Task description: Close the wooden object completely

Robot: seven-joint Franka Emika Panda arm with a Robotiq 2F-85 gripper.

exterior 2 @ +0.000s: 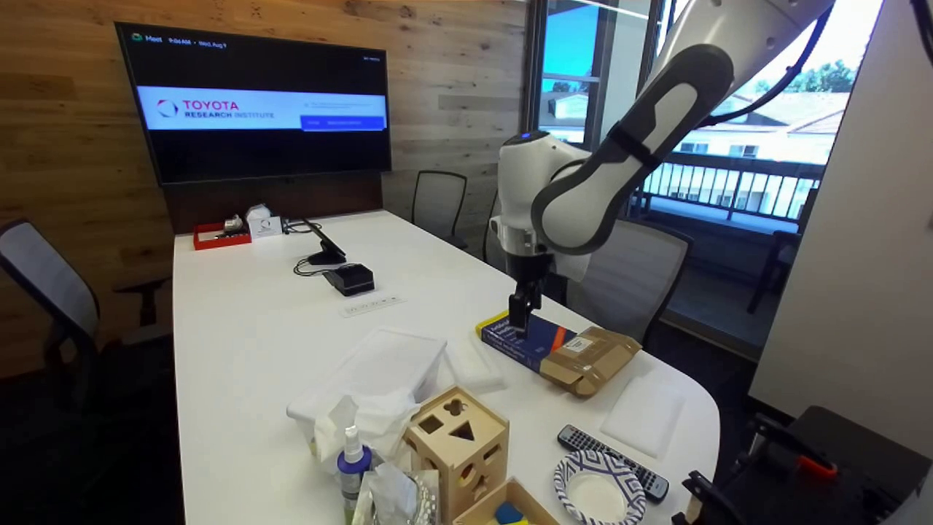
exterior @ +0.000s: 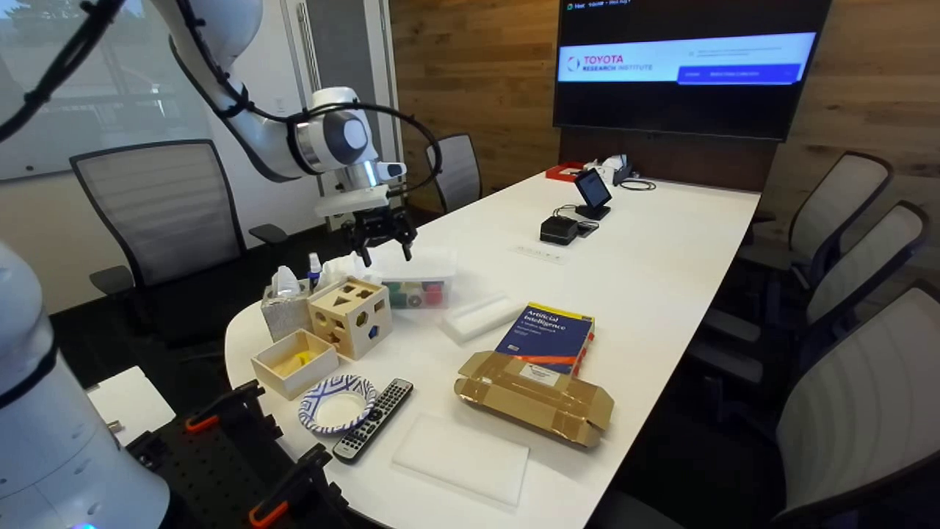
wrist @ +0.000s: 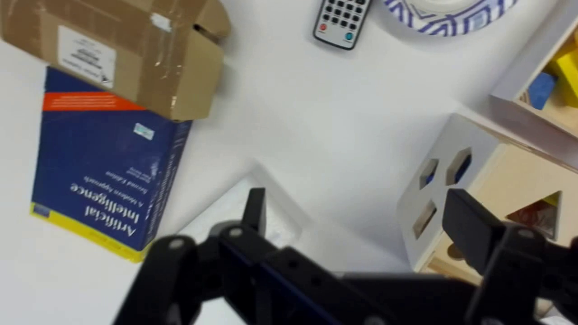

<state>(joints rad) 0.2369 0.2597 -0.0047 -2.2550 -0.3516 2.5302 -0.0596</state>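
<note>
Near end of worktop (exterior: 639, 268): plate (exterior: 338, 411), then tray (exterior: 314, 374) with yellow piece (exterior: 302, 359). Just behind tray: wooden box (exterior: 358, 340), upright, pierced top. Tool (exterior: 388, 258) hangs higher, clear of box, jaws wide apart. Screen (exterior: 683, 106) on far wall (exterior: 477, 81).

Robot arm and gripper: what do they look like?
The Franka Panda arm is mostly white, with rounded segments, dark grey patches and silvery collars. A black cable is strapped along it. A blue light glows on its casing. The Robotiq gripper is black, with two blocky fingers.
</note>
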